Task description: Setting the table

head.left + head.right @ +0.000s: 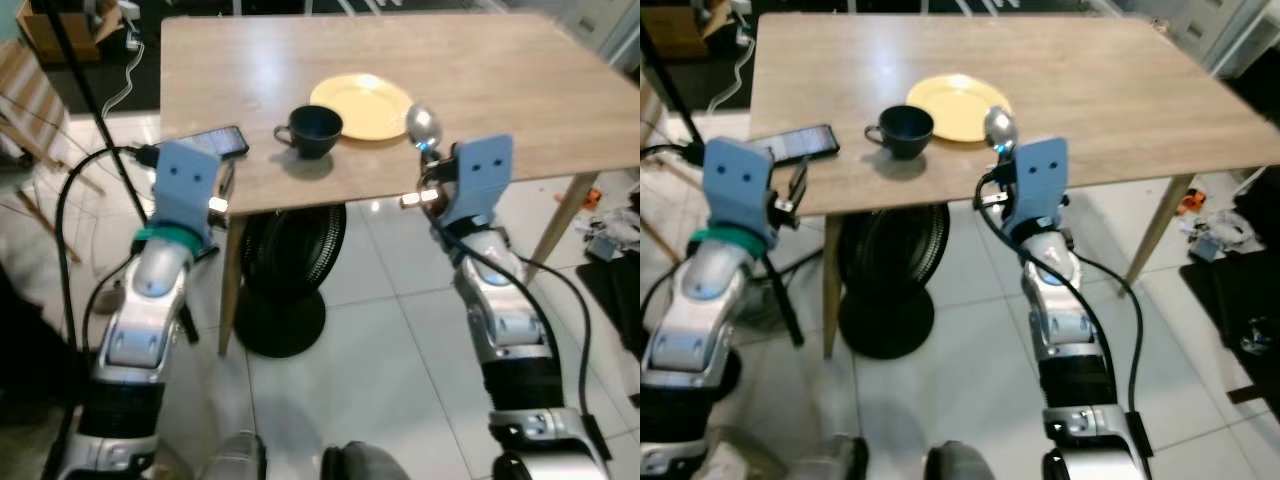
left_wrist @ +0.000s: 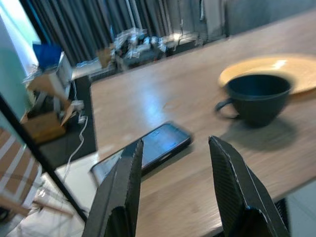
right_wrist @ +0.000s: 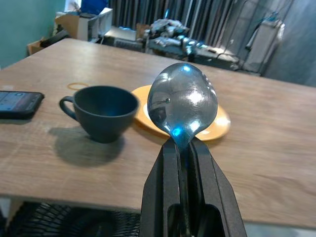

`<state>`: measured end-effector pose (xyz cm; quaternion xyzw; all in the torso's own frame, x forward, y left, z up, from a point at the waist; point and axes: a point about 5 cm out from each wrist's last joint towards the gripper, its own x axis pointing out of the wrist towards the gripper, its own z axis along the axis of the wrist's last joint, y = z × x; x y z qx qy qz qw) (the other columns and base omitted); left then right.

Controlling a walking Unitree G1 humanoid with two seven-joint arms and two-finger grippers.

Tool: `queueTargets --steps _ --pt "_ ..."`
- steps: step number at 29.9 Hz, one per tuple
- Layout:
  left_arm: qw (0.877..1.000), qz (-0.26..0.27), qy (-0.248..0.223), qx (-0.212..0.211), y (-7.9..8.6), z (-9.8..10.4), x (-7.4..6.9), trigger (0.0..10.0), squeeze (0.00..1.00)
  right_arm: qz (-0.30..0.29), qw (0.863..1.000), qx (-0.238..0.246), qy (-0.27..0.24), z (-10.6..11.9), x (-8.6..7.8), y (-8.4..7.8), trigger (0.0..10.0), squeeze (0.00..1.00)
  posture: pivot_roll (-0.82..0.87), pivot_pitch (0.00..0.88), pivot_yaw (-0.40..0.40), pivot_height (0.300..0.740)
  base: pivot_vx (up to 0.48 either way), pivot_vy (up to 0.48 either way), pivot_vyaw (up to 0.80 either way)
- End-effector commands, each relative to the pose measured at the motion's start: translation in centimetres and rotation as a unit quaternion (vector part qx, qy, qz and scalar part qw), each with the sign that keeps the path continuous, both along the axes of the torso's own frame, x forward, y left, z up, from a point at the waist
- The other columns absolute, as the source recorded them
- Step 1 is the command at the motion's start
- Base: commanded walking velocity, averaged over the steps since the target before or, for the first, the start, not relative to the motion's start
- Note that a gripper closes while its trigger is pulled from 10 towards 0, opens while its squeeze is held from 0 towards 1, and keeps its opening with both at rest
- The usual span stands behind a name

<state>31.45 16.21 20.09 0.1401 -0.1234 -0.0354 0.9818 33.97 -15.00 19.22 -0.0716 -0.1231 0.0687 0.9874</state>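
A yellow plate (image 1: 362, 105) lies on the wooden table (image 1: 500, 80), with a dark cup (image 1: 312, 131) just in front of it, handle to the left. My right gripper (image 3: 183, 148) is shut on a silver spoon (image 1: 423, 125), bowl upward, held at the table's near edge to the right of the plate. The same spoon (image 3: 182, 106) stands before the cup (image 3: 103, 112) and plate (image 3: 217, 123) in the right wrist view. My left gripper (image 2: 175, 173) is open with nothing between its fingers, at the table's near left edge.
A black phone (image 1: 222, 142) lies on the table's near left corner, just ahead of my left gripper. A black fan (image 1: 285, 270) stands on the tiled floor under the table. A wooden chair (image 1: 30, 110) and cables are at the left.
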Motion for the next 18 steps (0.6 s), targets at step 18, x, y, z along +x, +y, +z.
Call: queueTargets --steps 18 --pt "1.000 -0.012 0.028 -0.010 -0.42 -0.24 -0.23 10.0 0.00 -0.056 0.998 -0.033 -0.009 -0.14 0.46 -1.54 10.0 0.00 0.06 0.032 0.000 0.740 0.073 0.000 0.00"
